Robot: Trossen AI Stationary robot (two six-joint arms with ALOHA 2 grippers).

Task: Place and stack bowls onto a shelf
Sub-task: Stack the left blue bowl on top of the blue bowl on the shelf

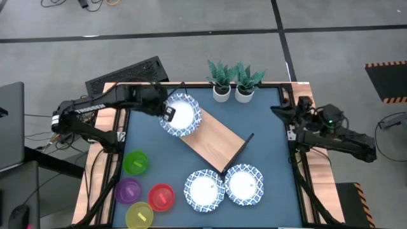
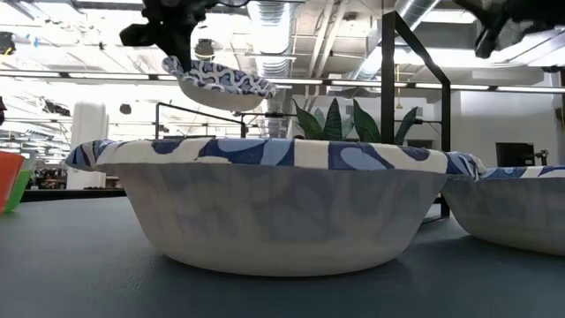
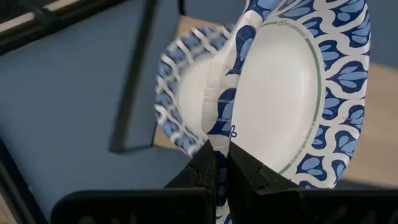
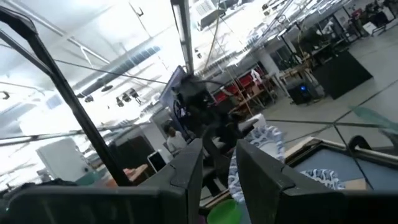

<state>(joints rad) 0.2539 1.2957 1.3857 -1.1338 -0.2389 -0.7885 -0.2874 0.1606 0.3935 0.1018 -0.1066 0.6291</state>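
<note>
My left gripper (image 1: 167, 114) is shut on a white bowl with a blue patterned rim (image 1: 182, 114), held in the air over the far left end of the light-wood shelf board (image 1: 216, 143). In the left wrist view a second patterned bowl (image 3: 183, 102) shows behind the held bowl (image 3: 298, 81), over the board. Two more patterned bowls (image 1: 205, 189) (image 1: 244, 184) rest on their bases on the tabletop near the board's near end. My right gripper (image 4: 217, 174) is open and waits at the table's right edge (image 1: 294, 117). My left gripper pinches the held bowl's rim (image 3: 225, 134) between its two fingers, one finger on the inner side of the wall and one on the outer. The fingers come from the table's left. The bowl (image 2: 221, 84) is lifted clear and tilted.
Green (image 1: 135, 163), purple (image 1: 128, 189), red (image 1: 161, 196) and yellow (image 1: 140, 215) plastic bowls sit at the near left of the table. Two small white plant pots (image 1: 221, 93) (image 1: 245, 94) stand at the far edge. A black wire frame (image 1: 238, 151) rises at the board's near end.
</note>
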